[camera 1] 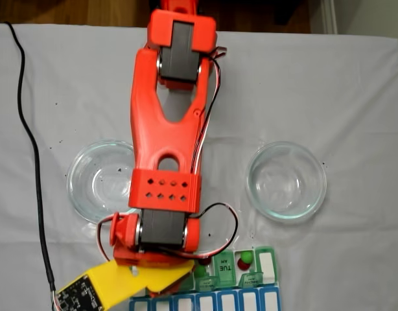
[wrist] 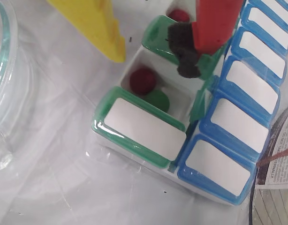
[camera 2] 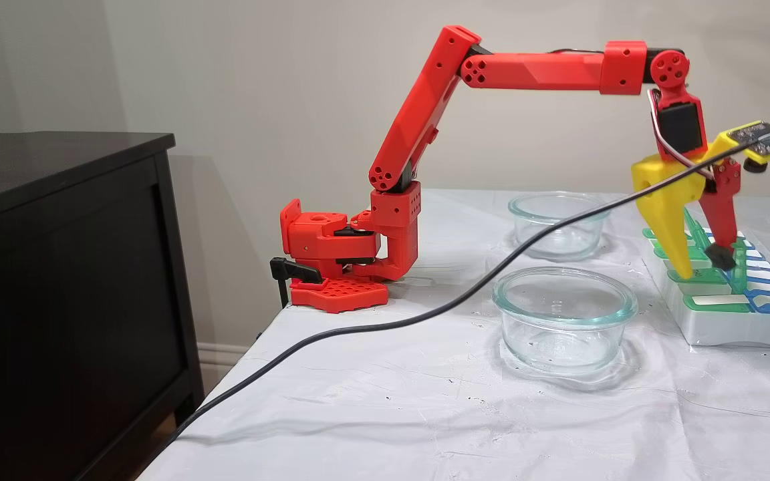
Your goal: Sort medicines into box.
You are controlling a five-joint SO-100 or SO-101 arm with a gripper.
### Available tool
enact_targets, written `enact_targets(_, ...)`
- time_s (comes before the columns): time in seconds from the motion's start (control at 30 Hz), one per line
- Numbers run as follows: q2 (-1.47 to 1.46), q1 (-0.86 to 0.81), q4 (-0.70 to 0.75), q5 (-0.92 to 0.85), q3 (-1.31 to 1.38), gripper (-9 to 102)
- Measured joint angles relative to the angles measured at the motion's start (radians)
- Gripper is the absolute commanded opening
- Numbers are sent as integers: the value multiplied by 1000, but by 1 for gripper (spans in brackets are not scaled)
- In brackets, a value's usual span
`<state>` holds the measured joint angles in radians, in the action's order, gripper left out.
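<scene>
Both dishes [camera 1: 100,181] look empty. Balls [wrist: 143,80] sit in the box [wrist: 139,129]. Hand [wrist: 155,58] open, holding nothing, at the box's 10 o'clock; sorting seems nearly finished.

A green lid [camera 1: 223,271] of the box [camera 1: 267,267] reads "TUE" with smaller "AM" beneath.

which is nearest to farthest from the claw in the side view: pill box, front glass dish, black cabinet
1. Pill box, right under the open claw, at the right.
2. Front glass dish, centre.
3. Black cabinet, far left.
</scene>
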<state>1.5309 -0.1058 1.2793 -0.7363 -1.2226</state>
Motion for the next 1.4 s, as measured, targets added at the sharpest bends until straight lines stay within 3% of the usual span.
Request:
enact_targets(0.27,178,0,5,-23,-100,0)
enact_targets(0.6,397,158,-258,140,-296,0)
enact_targets(0.7,431,221,-397,167,-396,0)
enact_targets(0.77,436,261,-497,178,-445,0)
enact_targets(0.93,422,324,-584,184,-446,0)
enact_targets(1.4,202,359,-716,199,-433,0)
